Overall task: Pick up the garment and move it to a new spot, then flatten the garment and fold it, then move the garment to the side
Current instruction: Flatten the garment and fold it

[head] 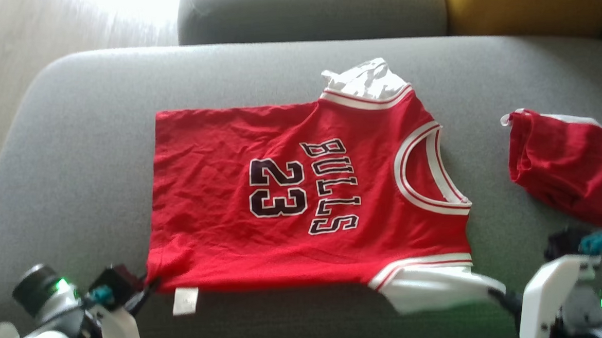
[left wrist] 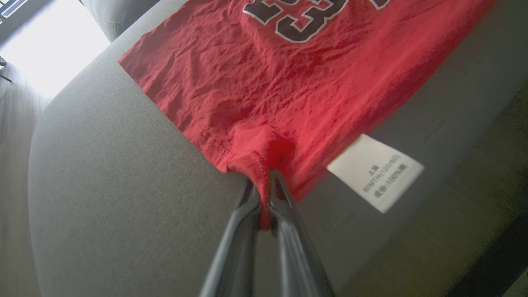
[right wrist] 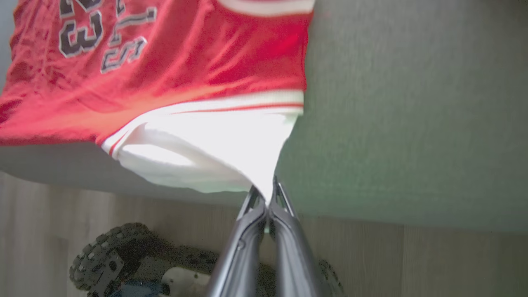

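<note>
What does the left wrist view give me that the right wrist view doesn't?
Left wrist view: the left gripper shut on the red hem corner of the jersey, and the white care label lying on the cushion beside it.
Right wrist view: the right gripper shut on the white sleeve, drawn toward the cushion's edge, with the wooden floor and a knobbly wheel below.
Both: the red jersey spread on the grey cushion, with part of its dark number print.
</note>
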Controlling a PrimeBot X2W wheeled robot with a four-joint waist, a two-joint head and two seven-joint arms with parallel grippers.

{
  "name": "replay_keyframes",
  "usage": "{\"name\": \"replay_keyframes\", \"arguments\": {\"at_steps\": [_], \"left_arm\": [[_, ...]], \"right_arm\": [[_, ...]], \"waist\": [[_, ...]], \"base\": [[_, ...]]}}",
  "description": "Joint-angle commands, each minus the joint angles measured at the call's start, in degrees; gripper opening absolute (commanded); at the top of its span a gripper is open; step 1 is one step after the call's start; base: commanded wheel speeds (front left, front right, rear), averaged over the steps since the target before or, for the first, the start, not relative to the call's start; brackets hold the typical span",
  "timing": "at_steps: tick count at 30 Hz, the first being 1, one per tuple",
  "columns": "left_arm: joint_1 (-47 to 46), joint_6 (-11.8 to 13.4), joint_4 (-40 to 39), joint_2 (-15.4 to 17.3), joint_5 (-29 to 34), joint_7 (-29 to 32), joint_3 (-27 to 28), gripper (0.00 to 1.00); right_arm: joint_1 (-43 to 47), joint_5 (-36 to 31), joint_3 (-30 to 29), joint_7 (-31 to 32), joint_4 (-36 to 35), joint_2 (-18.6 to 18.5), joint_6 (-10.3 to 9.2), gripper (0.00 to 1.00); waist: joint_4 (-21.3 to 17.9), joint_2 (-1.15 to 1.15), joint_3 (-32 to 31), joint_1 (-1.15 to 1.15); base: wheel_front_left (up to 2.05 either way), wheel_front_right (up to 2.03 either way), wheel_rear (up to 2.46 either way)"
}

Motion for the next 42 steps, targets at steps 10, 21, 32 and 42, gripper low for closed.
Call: {"name": "replay_keyframes", "arguments": {"at_steps": [10,21,32,42], "left_arm": [[-10.6,-2.4,-2.9,4.2,-1.2,2.6,3.9,0.0],[-17.2,-4.1,-1.6,4.4,-2.7,5.7,2.8,0.0],[-22.6,-4.6,2.5,2.8,-3.6,6.6,0.7,0.0],[-26.7,-4.5,7.2,0.6,-1.8,6.8,-0.9,0.0]], "right_arm": [[-12.9,-2.8,3.6,-9.5,1.6,-0.8,-0.02,0.0],[-24.2,-4.8,6.6,-20.1,9.1,0.0,-0.02,0.0],[-30.7,-5.4,10.6,-27.7,17.2,0.7,-0.02,0.0],[-34.1,-5.4,12.4,-32.7,21.9,0.7,-0.02,0.0]], "waist": [[0.3,0.0,4.2,0.0],[0.1,0.0,9.3,0.0],[-0.1,0.0,12.1,0.0],[0.0,0.0,14.3,0.0]], "base": [[0.0,0.0,0.0],[0.0,0.0,0.0],[0.0,0.0,0.0],[0.0,0.0,0.0]]}}
